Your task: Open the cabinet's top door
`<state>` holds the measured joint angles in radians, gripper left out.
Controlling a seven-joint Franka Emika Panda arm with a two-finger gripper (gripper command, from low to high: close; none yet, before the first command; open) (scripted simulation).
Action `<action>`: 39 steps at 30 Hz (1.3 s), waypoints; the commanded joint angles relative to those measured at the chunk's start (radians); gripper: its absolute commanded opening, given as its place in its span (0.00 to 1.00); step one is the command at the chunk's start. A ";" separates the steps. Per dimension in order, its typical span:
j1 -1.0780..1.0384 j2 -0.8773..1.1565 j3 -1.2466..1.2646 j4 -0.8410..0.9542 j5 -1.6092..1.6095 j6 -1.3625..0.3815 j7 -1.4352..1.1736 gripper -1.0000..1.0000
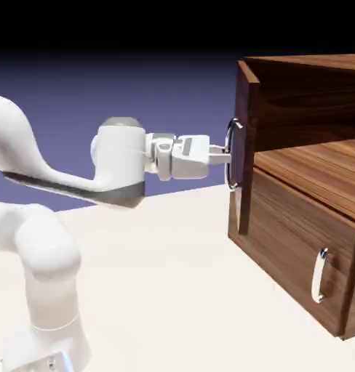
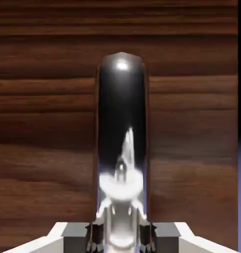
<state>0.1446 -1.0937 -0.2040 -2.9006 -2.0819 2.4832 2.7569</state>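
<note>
Hand view: my gripper (image 2: pixel 121 242) closed on the curved chrome handle (image 2: pixel 121 138), a fingertip either side, top door (image 2: pixel 43 113) behind it, exterior view: that door shut or barely open at the cabinet's (image 1: pixel 311 189) left, lower drawer (image 1: pixel 300 240) shut, silver handle (image 1: pixel 319 276) upright.

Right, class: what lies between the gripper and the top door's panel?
The curved handle: the hand view shows it in front of the panel, held between the fingertips of the gripper.
</note>
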 commanded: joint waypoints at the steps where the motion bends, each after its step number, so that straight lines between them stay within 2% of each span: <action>1: -0.006 -0.023 0.027 -0.016 0.046 -0.014 -0.021 0.00; 12: 0.043 -0.223 0.336 -0.127 0.524 -0.227 -0.218 0.00; 21: 0.152 -0.238 0.653 -0.096 0.902 -0.505 -0.283 0.00; 30: 0.128 -0.102 0.979 0.087 1.213 -0.803 -0.267 0.00; 39: -0.102 0.044 1.285 0.402 1.425 -1.093 -0.244 0.00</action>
<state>0.0429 -1.0497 1.0808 -2.4982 -0.6568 1.3916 2.5132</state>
